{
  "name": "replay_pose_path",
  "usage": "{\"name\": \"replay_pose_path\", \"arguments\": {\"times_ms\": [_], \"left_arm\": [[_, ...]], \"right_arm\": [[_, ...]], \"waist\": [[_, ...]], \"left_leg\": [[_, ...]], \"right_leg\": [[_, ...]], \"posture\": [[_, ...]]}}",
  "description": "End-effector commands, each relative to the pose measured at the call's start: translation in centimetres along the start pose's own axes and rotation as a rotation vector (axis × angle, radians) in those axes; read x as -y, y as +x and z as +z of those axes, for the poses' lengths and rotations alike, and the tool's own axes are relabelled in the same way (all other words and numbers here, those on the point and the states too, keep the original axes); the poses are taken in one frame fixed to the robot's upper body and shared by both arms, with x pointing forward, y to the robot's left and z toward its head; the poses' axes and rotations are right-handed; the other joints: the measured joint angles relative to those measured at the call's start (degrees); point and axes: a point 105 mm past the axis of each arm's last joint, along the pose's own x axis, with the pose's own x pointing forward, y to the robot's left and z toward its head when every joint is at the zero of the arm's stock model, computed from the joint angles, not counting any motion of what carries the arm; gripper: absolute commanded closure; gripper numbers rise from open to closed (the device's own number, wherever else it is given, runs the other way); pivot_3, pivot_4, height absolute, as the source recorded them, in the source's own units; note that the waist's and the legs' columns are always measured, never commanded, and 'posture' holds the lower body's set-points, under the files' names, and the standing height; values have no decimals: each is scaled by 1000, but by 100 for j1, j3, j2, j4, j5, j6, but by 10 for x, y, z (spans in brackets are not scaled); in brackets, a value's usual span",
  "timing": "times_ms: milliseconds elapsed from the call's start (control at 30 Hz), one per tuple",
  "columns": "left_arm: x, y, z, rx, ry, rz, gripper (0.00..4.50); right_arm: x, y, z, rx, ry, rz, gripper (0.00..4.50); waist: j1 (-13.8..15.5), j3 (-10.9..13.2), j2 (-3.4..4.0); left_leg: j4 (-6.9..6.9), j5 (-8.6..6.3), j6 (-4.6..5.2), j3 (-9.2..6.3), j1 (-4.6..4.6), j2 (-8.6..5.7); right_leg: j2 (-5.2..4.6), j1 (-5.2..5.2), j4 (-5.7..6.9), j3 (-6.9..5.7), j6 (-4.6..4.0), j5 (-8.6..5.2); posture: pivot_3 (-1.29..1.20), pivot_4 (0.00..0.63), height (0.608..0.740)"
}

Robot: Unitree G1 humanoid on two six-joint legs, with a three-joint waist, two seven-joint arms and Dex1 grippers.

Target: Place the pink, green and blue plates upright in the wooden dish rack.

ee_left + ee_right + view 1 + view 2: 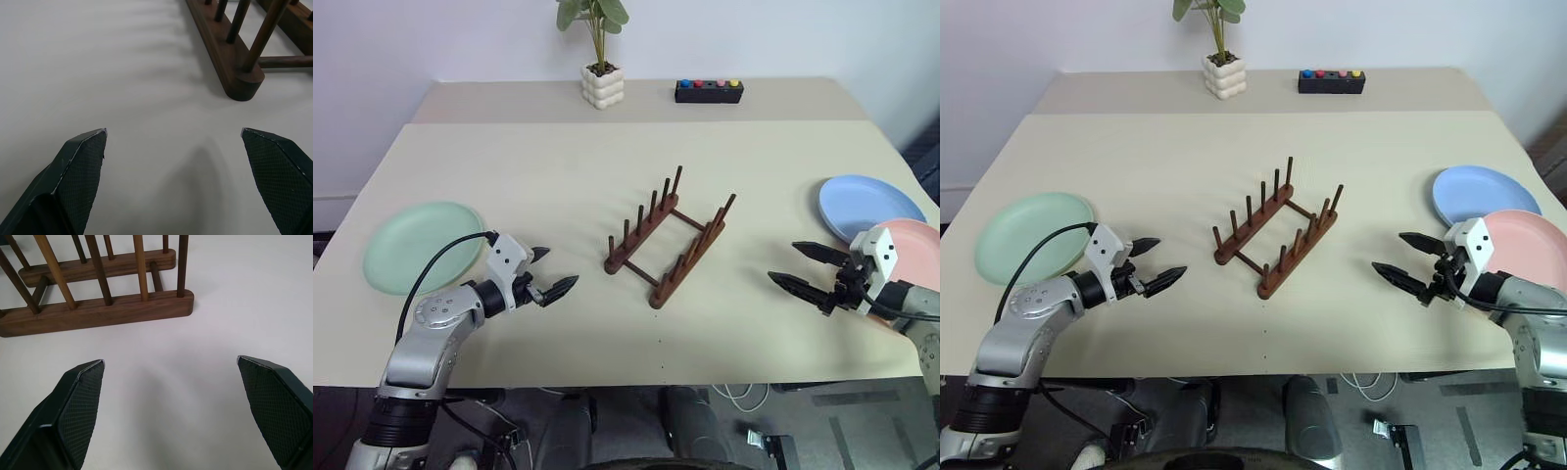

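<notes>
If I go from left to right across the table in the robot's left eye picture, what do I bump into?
Green plate → left gripper → wooden dish rack → right gripper → blue plate.

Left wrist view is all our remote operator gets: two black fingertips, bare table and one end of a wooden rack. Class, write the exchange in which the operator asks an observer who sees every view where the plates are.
Operator: Any plate in the wooden dish rack yet?
Observer: No, its pegs stand empty at mid-table.
Operator: Where is the green plate?
Observer: The green plate lies flat near the table's left edge, behind the left gripper.
Operator: And the others?
Observer: The blue plate and the pink plate lie flat at the right edge, the pink one nearer the robot and overlapping the blue.
Operator: The other arm?
Observer: The right gripper is open and holds nothing.
</notes>
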Motion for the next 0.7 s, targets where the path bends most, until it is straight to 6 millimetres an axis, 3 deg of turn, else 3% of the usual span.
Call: {"name": "replay_pose_path", "arguments": {"times_ms": [33, 467, 700], "left_arm": [[-2, -8, 10, 26, 39, 11, 0], [4, -15, 12, 10, 62, -27, 0], [60, -6, 11, -29, 20, -367, 0]], "right_arm": [[1, -1, 13, 44, -32, 1, 80], [-5, 12, 13, 56, -25, 18, 80], [-16, 17, 12, 75, -14, 24, 80]], "waist": [[3, 0, 0], [9, 0, -1], [15, 0, 0]], "left_leg": [[-1, 0, 0, 0, 0, 0], [1, 0, 0, 1, -1, 0], [-2, 0, 0, 4, -1, 1]], "right_leg": [[0, 0, 0, 0, 0, 0], [-1, 0, 0, 1, -1, 0], [-1, -2, -2, 2, -3, -1]], "posture": [[0, 150, 730], [0, 150, 730], [0, 150, 730]]}}
